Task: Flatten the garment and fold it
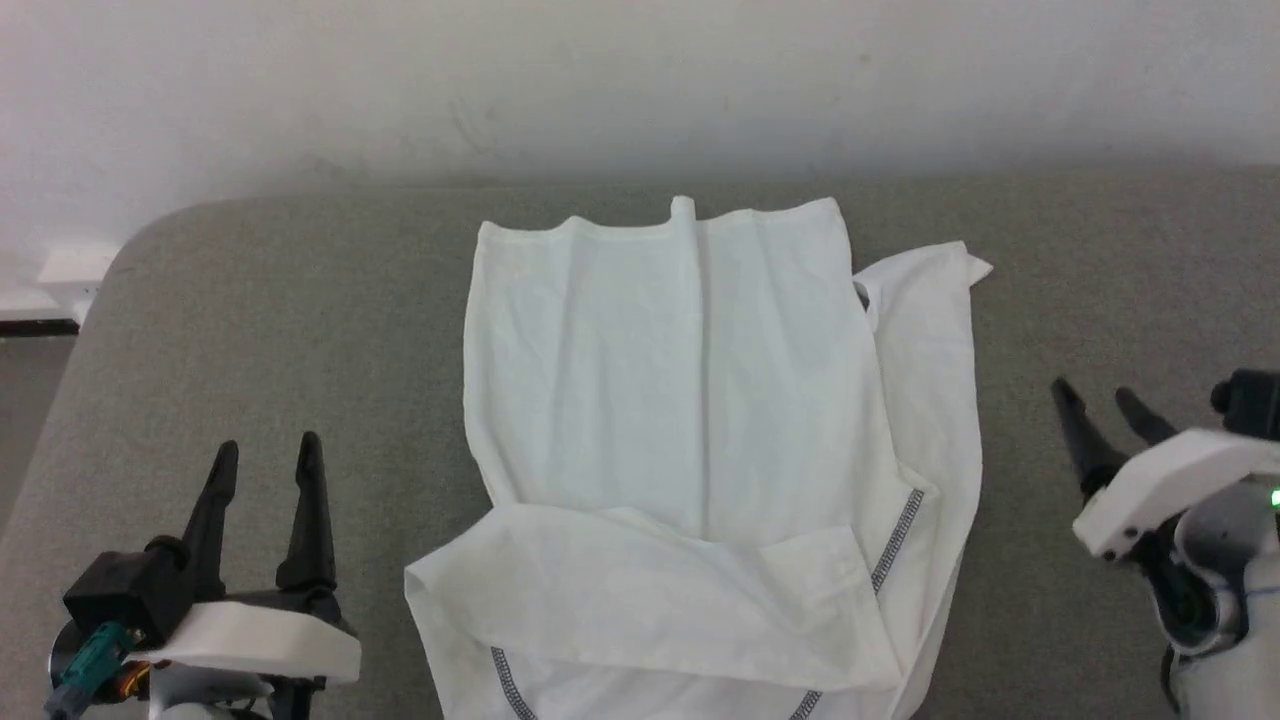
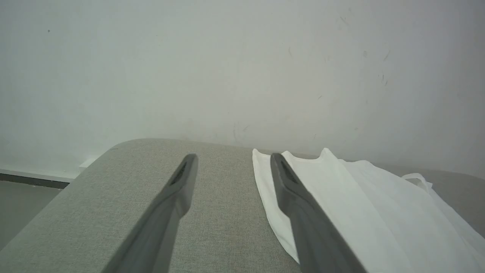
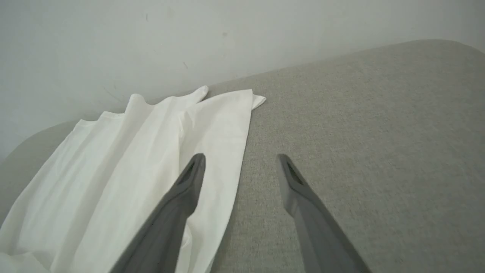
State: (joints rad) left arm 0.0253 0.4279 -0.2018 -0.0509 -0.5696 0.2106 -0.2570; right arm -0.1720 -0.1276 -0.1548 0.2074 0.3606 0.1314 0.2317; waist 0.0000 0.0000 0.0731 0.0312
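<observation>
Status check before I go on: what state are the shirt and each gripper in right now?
garment: lying on the grey surface, partly folded, a flap across its near end, creased, not held.
left gripper: open, empty, left of the garment, apart from it.
right gripper: open, empty, right of the garment, apart from it.
</observation>
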